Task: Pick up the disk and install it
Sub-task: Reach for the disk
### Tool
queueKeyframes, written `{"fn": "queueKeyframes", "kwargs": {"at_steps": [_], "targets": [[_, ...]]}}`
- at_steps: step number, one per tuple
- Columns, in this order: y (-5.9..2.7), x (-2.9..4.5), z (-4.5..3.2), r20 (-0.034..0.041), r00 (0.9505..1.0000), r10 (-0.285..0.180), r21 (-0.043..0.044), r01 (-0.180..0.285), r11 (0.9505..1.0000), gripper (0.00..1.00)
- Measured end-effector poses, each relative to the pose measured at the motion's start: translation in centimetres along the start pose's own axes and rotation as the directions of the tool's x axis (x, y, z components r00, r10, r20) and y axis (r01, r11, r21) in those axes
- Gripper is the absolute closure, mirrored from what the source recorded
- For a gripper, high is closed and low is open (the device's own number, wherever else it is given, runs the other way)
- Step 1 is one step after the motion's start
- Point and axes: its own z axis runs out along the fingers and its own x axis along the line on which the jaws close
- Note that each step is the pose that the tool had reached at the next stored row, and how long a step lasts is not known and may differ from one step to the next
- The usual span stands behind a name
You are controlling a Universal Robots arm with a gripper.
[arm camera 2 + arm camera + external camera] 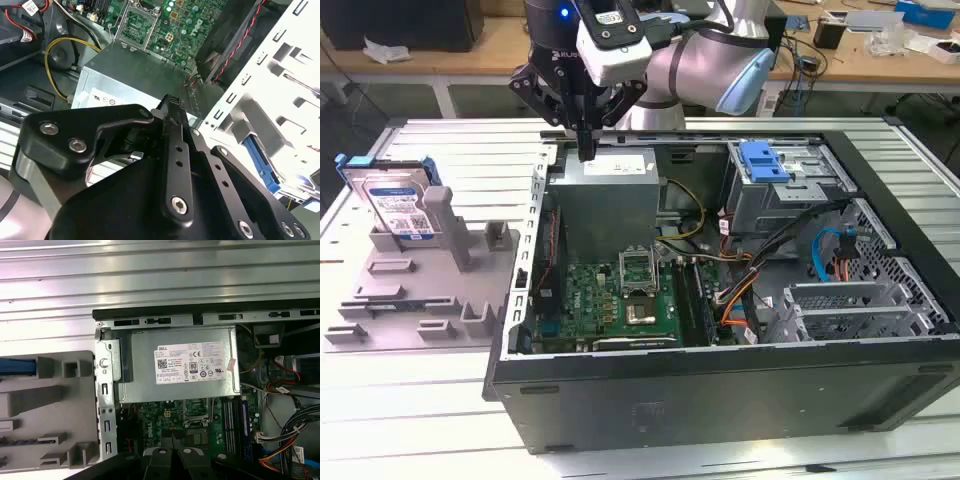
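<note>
The disk [395, 205], a silver-grey drive with a blue-and-white label in a blue bracket, stands on edge in the grey fixture [420, 290] at the exterior view's left, outside the computer case. Its blue bracket edge [17, 366] also shows in the first wrist view. My gripper [586, 150] hangs over the case's back left corner, just above the grey power supply [610, 190], well to the right of the disk. Its black fingers [175, 107] are shut together with nothing between them.
The open black computer case [720, 400] lies on a slatted metal table [450, 140]. Inside are the green motherboard [620, 295], cable bundles [760, 270], and a metal drive cage [790, 195] with a blue latch piece [765, 160] on top. A wooden bench [860, 55] with clutter stands behind.
</note>
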Motion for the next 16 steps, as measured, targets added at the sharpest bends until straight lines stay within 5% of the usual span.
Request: {"fn": "queueKeyframes", "kwargs": {"at_steps": [10, 16], "targets": [[0.01, 0.10, 0.00, 0.0001, 1.0000, 0.000, 0.0000, 0.000, 1.0000, 0.89], [0.62, 2.16, 0.00, 0.0001, 1.0000, 0.001, 0.0000, -0.001, 1.0000, 0.89]]}}
